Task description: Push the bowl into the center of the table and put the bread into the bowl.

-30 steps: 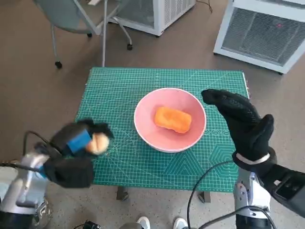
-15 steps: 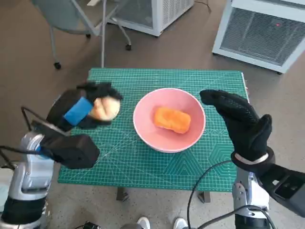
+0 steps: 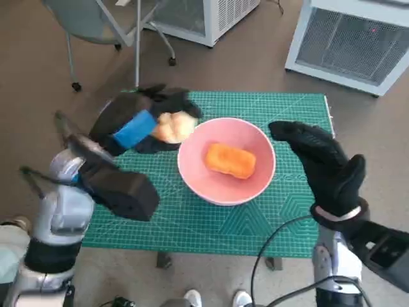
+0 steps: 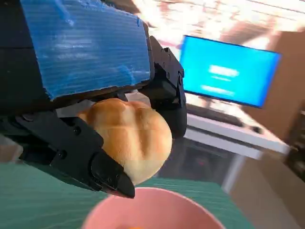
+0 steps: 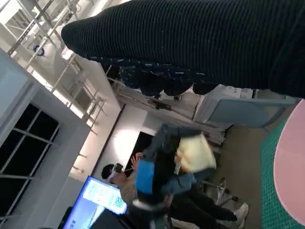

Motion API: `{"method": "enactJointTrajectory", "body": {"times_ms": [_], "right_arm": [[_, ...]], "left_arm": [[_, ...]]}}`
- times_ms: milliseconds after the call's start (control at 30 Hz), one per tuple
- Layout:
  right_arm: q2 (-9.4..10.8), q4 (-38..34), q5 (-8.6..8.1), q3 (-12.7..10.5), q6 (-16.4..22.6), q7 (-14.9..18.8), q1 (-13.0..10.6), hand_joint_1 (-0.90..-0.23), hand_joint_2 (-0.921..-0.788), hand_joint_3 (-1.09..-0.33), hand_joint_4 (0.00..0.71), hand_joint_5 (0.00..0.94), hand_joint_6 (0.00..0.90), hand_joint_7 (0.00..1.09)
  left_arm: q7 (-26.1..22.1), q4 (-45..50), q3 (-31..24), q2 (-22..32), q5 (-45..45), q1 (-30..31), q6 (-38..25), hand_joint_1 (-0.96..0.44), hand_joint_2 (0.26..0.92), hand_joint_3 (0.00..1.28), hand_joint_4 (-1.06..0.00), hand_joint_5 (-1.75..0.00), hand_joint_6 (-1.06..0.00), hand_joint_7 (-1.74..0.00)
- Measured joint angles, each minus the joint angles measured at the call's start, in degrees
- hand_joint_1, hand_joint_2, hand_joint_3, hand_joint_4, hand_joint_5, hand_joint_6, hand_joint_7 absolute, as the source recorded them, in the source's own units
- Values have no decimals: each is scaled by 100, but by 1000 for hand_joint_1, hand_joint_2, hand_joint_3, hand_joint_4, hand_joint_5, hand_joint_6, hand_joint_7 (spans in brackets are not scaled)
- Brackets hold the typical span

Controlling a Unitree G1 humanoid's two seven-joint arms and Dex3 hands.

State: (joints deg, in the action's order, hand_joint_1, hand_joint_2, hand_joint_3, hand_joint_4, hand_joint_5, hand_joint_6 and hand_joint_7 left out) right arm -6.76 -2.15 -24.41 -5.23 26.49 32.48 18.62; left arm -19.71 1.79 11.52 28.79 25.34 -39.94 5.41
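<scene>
The left hand [image 3: 137,125], black with blue tape across its back, gripped a round golden bread roll [image 3: 171,126] between its fingers and carried it above the table, just beside the rim of the pink bowl [image 3: 227,160]. In the left wrist view the same hand [image 4: 90,95] closed round the roll [image 4: 131,136] from above and below, a dark fingertip [image 4: 112,179] pressed under the crust, with the bowl's pink rim [image 4: 152,210] just beneath (the roll was not touching it).

The right hand [image 3: 323,166], in its black knitted glove, was raised to the right of the bowl with its fingers spread and nothing in them; whether it touched the bowl could not be told.

The bowl sat near the middle of the green cutting mat [image 3: 192,224] that covered the table, and an orange, loaf-shaped piece [image 3: 231,160] lay inside it. A grey chair [image 3: 102,25] and white units [image 3: 345,41] stood on the brown floor beyond the table. The right wrist view showed the glove [image 5: 190,43] as a dark band and a seated person [image 5: 181,191] behind.
</scene>
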Motion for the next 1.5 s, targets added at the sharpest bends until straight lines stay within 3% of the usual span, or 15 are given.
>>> {"method": "enactJointTrajectory", "body": {"times_ms": [367,533,600,667,700,733,800,900,1100,1500], "right_arm": [[2,106,5,-9,5,-21,-114,-628,-921,-731,0,0,-1,314],[2,148,14,-15,4,-57,-174,-628,-921,-731,0,0,-1,314],[2,164,17,-19,4,-69,-185,-629,-921,-731,0,0,-1,314],[2,180,33,-31,4,-88,-194,-631,-921,-730,1,0,-1,315],[0,190,42,-35,4,-97,-198,-632,-921,-730,1,1,-1,315],[-1,201,46,-38,4,-107,-204,-632,-921,-730,1,1,-1,315],[-1,223,64,-40,4,-124,-212,-634,-921,-729,1,1,-1,316],[-3,254,108,-41,4,-151,-221,-635,-921,-729,2,1,-1,316],[-15,296,114,-66,-12,-203,-224,-638,-921,-727,2,1,-1,317],[-93,327,168,-104,-87,-302,-209,-634,-921,-727,3,2,-1,317]], "left_arm": [[-19,-755,645,-509,183,-409,565,2,908,21,-808,-1039,-665,-1122],[-1,-1191,866,-686,292,-476,849,2,908,23,-803,-1092,-673,-1068],[-2,-1320,919,-719,314,-476,942,2,914,30,-782,-1118,-651,-1086],[-7,-1451,954,-751,314,-476,1013,2,917,101,-695,-1184,-560,-1200],[-19,-1499,974,-762,312,-475,1026,21,889,108,-615,-937,-508,-989],[-49,-1537,992,-773,312,-474,1028,28,882,105,-607,-807,-511,-872],[-115,-1591,1015,-786,311,-469,1023,2,866,63,-519,-353,-485,-445],[-310,-1598,1043,-787,312,-431,908,-137,852,28,-347,-116,-402,-163],[-669,-1384,1063,-691,416,-324,561,-319,848,10,-180,-13,-320,-19],[-1093,-814,805,-404,142,-289,335,-454,857,6,-9,1,-231,0]]}}
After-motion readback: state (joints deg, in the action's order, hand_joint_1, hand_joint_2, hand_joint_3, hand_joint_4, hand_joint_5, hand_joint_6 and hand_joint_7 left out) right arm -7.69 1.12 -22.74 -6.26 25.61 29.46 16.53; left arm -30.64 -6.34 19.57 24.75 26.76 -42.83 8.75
